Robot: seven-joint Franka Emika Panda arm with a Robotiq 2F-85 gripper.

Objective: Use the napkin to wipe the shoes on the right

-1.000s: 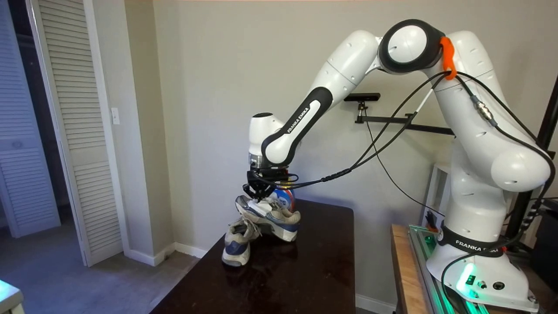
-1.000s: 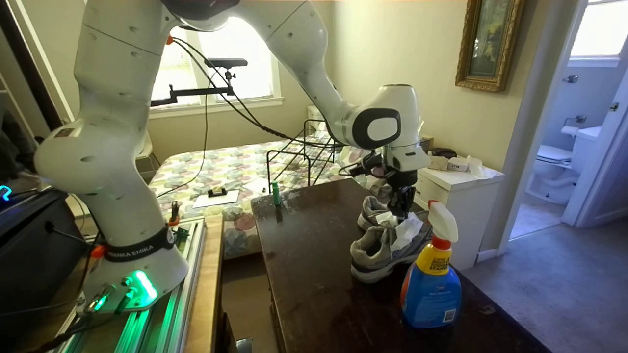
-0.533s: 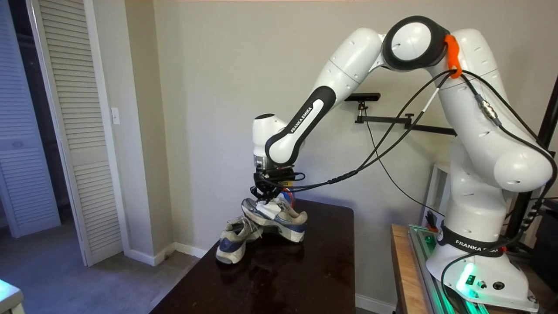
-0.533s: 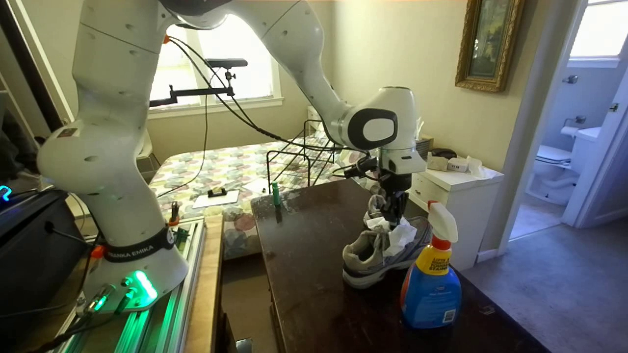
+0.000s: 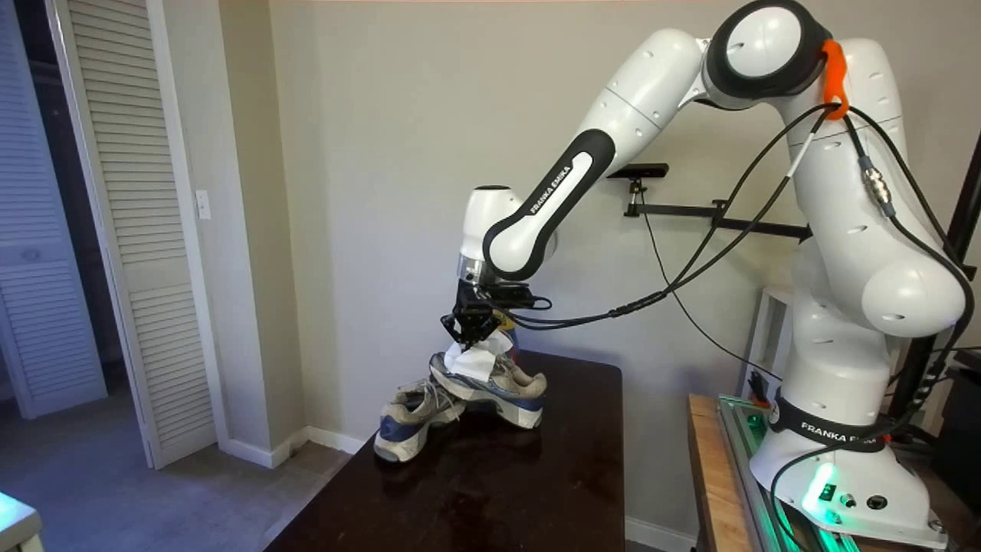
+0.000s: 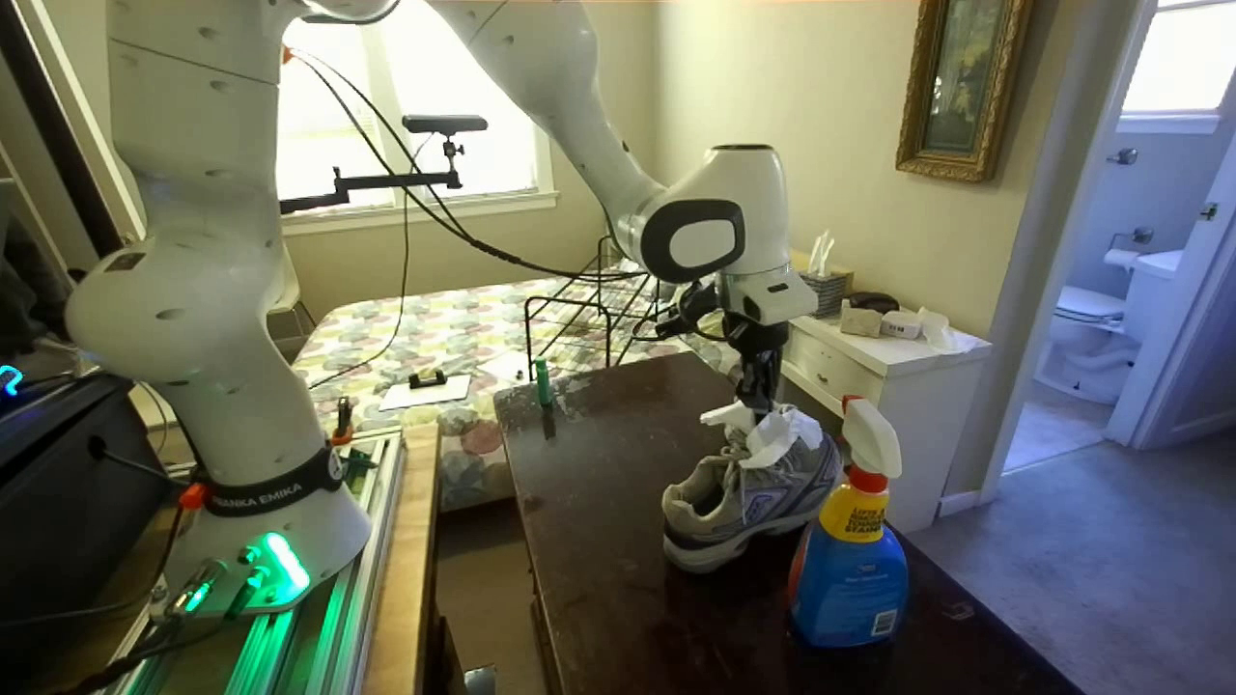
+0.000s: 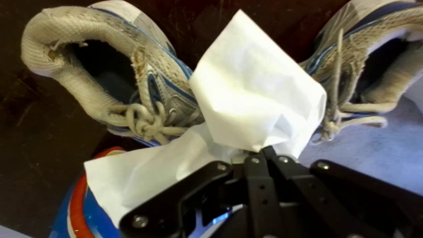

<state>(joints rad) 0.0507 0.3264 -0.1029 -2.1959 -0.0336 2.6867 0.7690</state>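
My gripper (image 5: 465,343) is shut on the crumpled white napkin (image 5: 479,359), just above the shoe nearer the spray bottle (image 5: 498,395). The napkin (image 6: 778,439) drapes over that shoe's lace and toe area (image 6: 739,507); I cannot tell how much of it touches. In the wrist view, the fingertips (image 7: 262,153) are together, with the napkin (image 7: 254,86) spreading out on both sides. That shoe (image 7: 168,89) lies to its left and the other grey-and-white shoe (image 7: 360,62) to its right. The other shoe (image 5: 410,425) is mostly hidden behind the nearer shoe in an exterior view.
A blue spray bottle (image 6: 855,574) with a yellow neck and white nozzle stands close beside the shoe; its edge shows in the wrist view (image 7: 87,211). The dark table (image 6: 628,598) has a green marker (image 6: 544,382) upright near its edge. A white cabinet (image 6: 932,405) stands beyond.
My gripper has risen a little with the napkin and moved towards the robot base. The shoe under it slid slightly the same way. The other shoe shifted away from it and turned slightly.
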